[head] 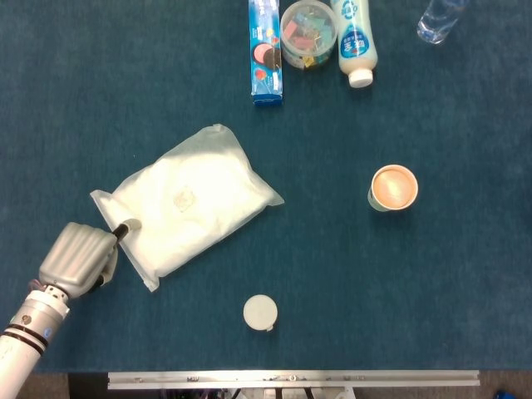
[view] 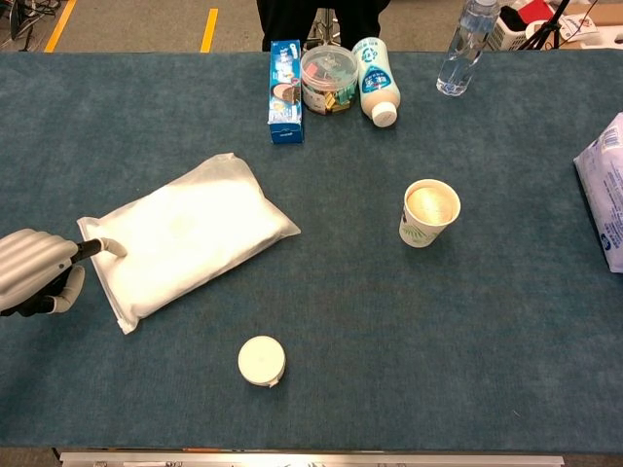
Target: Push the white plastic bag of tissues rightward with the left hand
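Observation:
The white plastic bag of tissues [head: 193, 202] [view: 188, 236] lies flat and slanted on the blue table, left of centre. My left hand [head: 79, 258] [view: 34, 269] sits at the bag's near-left corner with its fingers curled in, holding nothing. One fingertip [head: 126, 226] [view: 109, 248] rests on the bag's left edge. My right hand shows in neither view.
A paper cup with a drink [head: 392, 188] stands to the right, a small white lid [head: 260, 312] lies near the front edge. At the back are a blue box [head: 265, 51], a clip jar [head: 308, 33], a white bottle [head: 353, 40] and a water bottle [head: 436, 21]. Another white package [view: 604, 190] lies far right.

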